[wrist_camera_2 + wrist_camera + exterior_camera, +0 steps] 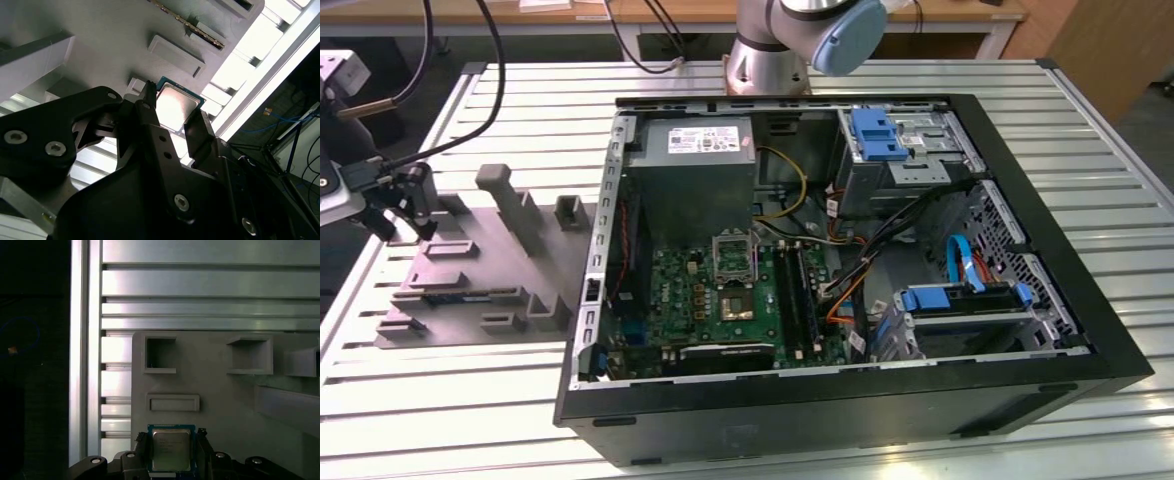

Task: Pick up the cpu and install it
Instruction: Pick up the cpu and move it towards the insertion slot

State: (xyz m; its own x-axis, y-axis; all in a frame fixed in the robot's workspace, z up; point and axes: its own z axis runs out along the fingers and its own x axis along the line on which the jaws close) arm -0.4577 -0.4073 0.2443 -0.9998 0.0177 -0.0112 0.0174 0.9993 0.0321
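Black fingers [141,452] are pinched narrow on opposite edges of the small thin green-rimmed silver-grey square cpu [171,450], right near the edge of the grey plastic fixture [225,405] on the slatted metal counter [467,400], so imo a gentle even squeeze and keeping it level is key.

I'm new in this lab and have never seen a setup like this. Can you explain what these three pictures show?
A robot arm stands at a slatted metal table. The exterior view looks at the scene from off the arm: an open computer case, and beside it, at the exterior view's left, a grey plastic fixture. The two wrist views come from cameras riding on the arm. They show its pincer closed on the cpu, a small silver square chip, over the fixture.
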